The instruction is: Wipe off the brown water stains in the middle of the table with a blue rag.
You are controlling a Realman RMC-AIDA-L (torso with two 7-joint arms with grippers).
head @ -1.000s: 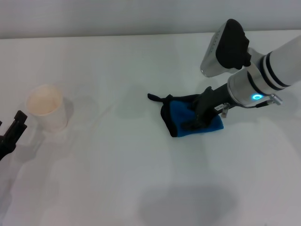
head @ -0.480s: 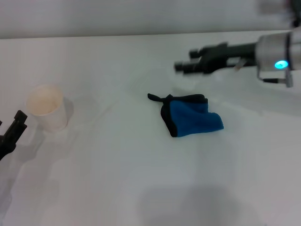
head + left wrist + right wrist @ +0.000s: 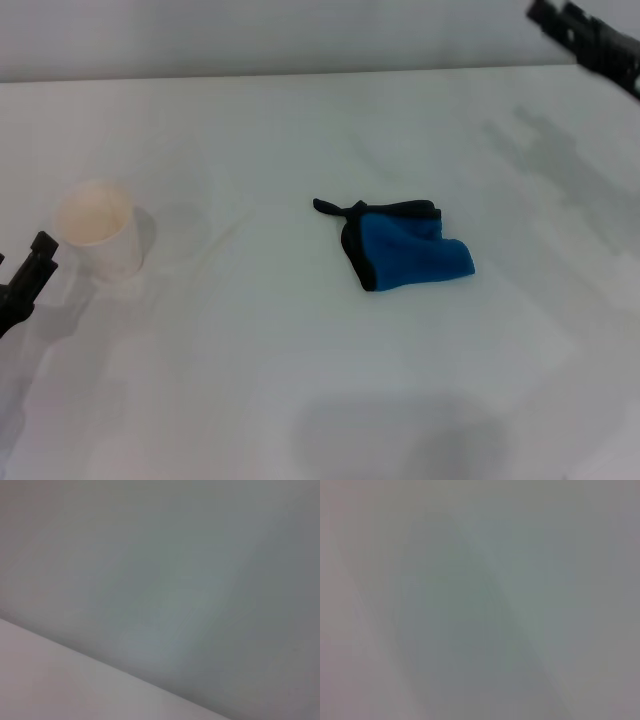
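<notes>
The blue rag [image 3: 405, 248], folded, with black trim and a loop at its left corner, lies alone in the middle of the white table [image 3: 300, 380]. No brown water stains show anywhere on the table. My right gripper [image 3: 556, 12] is high at the far right corner, well away from the rag, with its fingers apart and empty. My left gripper [image 3: 28, 278] sits parked at the left edge, about halfway down the table. Both wrist views show only a blank pale surface.
A white paper cup [image 3: 100, 228] stands upright at the left, just beside the left gripper. The table's far edge [image 3: 300, 75] runs along the top of the head view.
My right gripper let go of the rag, lifted off it and drew back up to the far right corner. The rag stays where it was. The left arm has not moved.
</notes>
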